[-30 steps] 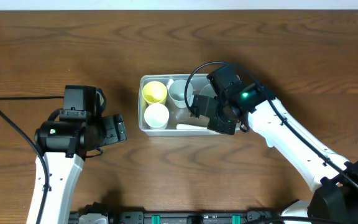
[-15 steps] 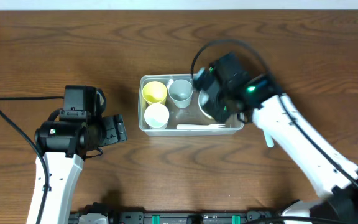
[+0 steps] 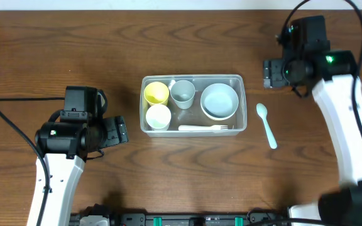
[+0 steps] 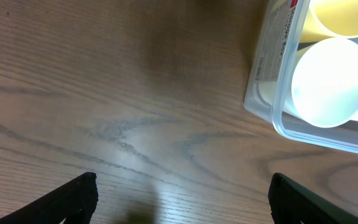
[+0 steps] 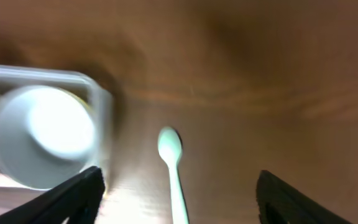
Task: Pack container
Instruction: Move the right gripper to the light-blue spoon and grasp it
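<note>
The clear plastic container [image 3: 192, 130] sits mid-table. It holds a yellow cup [image 3: 156, 93], a white cup [image 3: 158, 117], a grey cup [image 3: 182, 93], a pale bowl [image 3: 219, 101] and a white fork [image 3: 204, 128]. A pale green spoon [image 3: 266, 125] lies on the table just right of it, also in the right wrist view [image 5: 174, 168]. My right gripper [image 3: 269, 73] is open and empty, above and behind the spoon. My left gripper [image 3: 119, 130] is open and empty, left of the container, whose corner [image 4: 272, 93] shows in the left wrist view.
The brown wooden table [image 3: 55, 50] runs to a pale back edge [image 3: 181, 5]. Black cables loop from both arms.
My right gripper has lifted out of the container, leaving the pale bowl inside, and swung right and back over the spoon. The left arm has not moved.
</note>
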Controlling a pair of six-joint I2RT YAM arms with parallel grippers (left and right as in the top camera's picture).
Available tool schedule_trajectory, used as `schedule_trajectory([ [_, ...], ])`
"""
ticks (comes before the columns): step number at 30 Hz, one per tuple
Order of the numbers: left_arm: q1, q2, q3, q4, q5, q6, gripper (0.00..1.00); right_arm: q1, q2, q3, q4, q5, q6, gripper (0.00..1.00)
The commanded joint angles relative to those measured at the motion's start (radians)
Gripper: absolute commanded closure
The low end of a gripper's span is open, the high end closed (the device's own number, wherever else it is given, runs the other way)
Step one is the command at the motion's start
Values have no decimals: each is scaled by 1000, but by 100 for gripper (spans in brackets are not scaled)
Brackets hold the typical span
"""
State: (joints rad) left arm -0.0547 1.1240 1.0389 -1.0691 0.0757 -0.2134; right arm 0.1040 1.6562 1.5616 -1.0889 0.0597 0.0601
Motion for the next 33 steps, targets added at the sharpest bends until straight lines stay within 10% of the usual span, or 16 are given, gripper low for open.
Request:
schedule_trajectory([
  [1,4,-1,0,-2,3,-9,12,-18,101,-8,-30,-32,0,24],
  [33,4,-1,0,5,3,-9,12,56,492,-21,-56,-41,-174,23],
])
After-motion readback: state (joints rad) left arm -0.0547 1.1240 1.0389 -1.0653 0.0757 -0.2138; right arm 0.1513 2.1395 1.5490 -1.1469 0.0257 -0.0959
